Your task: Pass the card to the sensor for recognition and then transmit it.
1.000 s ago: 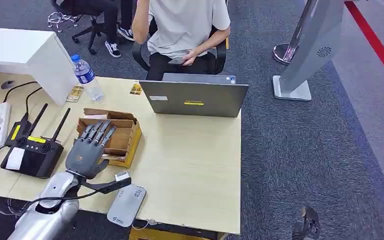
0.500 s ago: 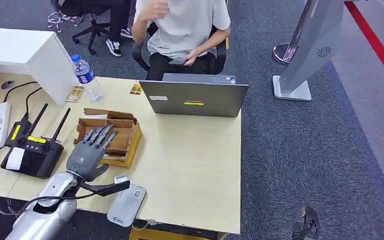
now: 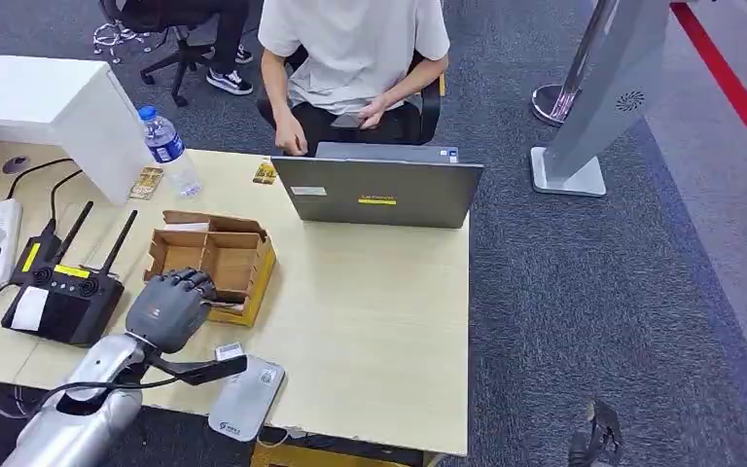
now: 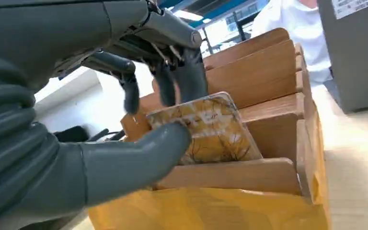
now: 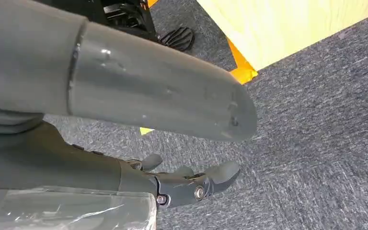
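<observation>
Wooden divider box (image 3: 224, 265) sits on the surface (image 3: 379, 321), near its front-left part. I see my left hand (image 3: 167, 307) curled over the box's near compartment; from the left wrist camera the thumb (image 4: 139, 155) and fingers (image 4: 191, 79) pinch a yellow patterned card (image 4: 211, 129), tilted, its lower edge inside that compartment. The grey sensor (image 3: 246, 398) lies at the surface's front edge. My right hand (image 5: 191, 184) hangs over carpet, fingers loosely apart, holding nothing.
</observation>
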